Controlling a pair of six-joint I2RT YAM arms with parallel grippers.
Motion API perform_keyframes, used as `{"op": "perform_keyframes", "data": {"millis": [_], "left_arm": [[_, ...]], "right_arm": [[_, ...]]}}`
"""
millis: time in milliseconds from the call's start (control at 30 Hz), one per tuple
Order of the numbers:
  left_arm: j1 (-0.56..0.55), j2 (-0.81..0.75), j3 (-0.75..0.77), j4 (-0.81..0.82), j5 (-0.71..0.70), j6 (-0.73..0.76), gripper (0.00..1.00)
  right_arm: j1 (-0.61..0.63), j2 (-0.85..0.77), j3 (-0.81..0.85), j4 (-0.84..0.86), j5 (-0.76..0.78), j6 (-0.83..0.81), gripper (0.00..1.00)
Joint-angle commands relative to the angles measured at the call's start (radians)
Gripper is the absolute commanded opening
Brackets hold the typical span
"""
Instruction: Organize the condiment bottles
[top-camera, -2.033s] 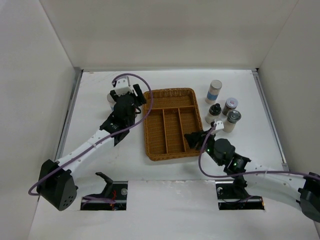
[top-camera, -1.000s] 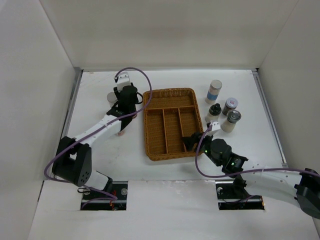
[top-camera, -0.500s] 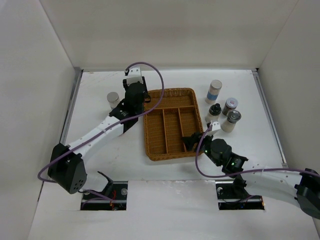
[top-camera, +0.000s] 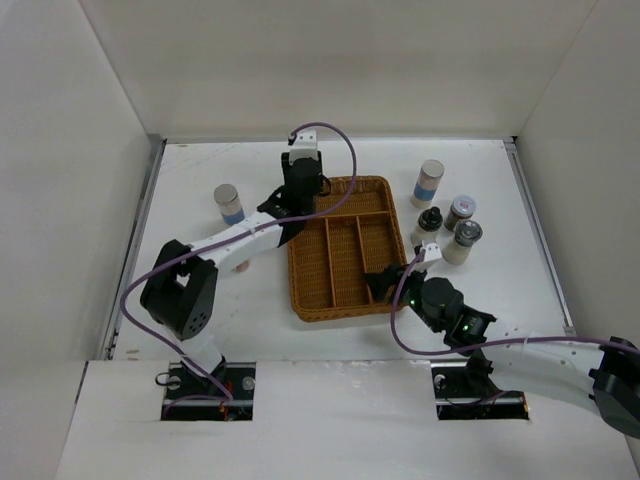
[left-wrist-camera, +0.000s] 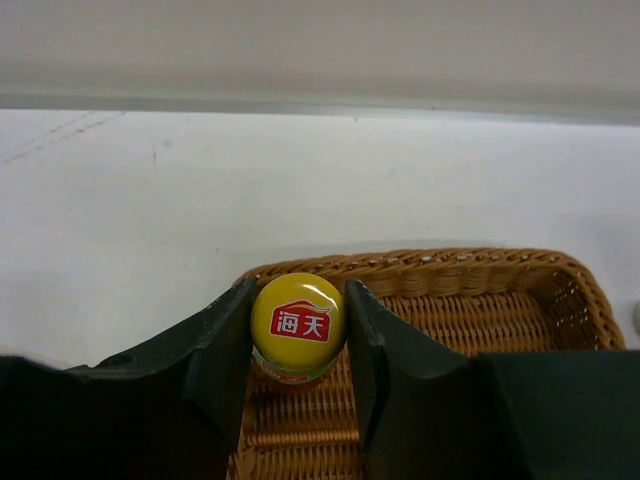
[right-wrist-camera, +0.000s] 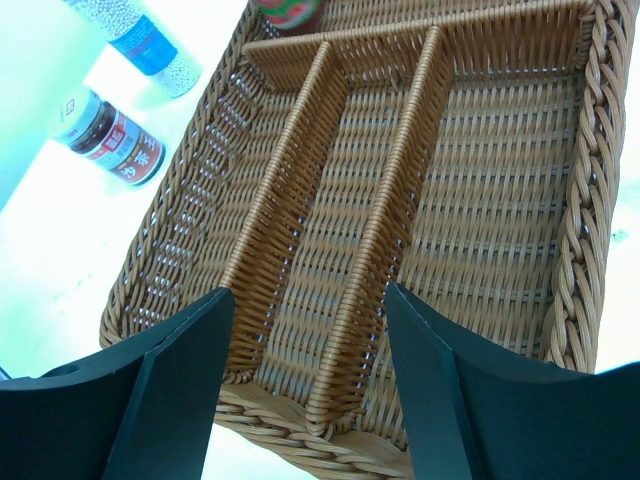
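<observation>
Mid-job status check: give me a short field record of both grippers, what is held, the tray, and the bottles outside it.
left gripper: fingers shut on the yellow-capped sauce bottle, at the wicker tray's far-left corner
right gripper: open, empty, at the tray's near-right corner
long compartments: empty
left of tray: left blue-banded cylinder, red-marked jar
right of tray: right blue-banded cylinder, black-capped bottle, far shaker, near shaker
sauce bottle resting on tray floor: cannot tell

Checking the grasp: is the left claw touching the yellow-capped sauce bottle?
Touching. Left wrist view: the left claw squeezes the sauce bottle, fingers flush against its yellow cap.
</observation>
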Motion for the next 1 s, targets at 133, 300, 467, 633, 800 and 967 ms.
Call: {"op": "perform_keyframes", "data": {"millis": [133, 300, 467, 633, 800, 967], "left_arm": [[0.003, -0.017, 0.002, 0.196, 0.008, -0.017, 0.19], [0.018, -0.019, -0.115, 0.25, -0.038, -0.029, 0.35], [0.011, -0.028, -0.174, 0.287, -0.051, -0.029, 0.58], [-0.008, -0.083, -0.197, 0.284, -0.051, -0.029, 0.84], [-0.034, -0.186, -0.246, 0.302, -0.06, -0.027, 0.94], [-0.051, -0.31, -0.292, 0.311, -0.069, -0.029, 0.99]], "right_arm": [[-0.013, -0.004, 0.009, 0.04, 0.017, -0.003, 0.7], [-0.018, -0.01, 0.008, 0.042, 0.017, 0.0, 0.83], [-0.047, -0.048, 0.02, 0.042, 0.018, 0.012, 0.87], [-0.085, -0.146, 0.147, -0.151, 0.066, -0.036, 0.66], [-0.235, -0.129, 0.308, -0.331, 0.09, -0.092, 0.36], [-0.363, -0.1, 0.413, -0.426, 0.15, -0.147, 0.57]]}}
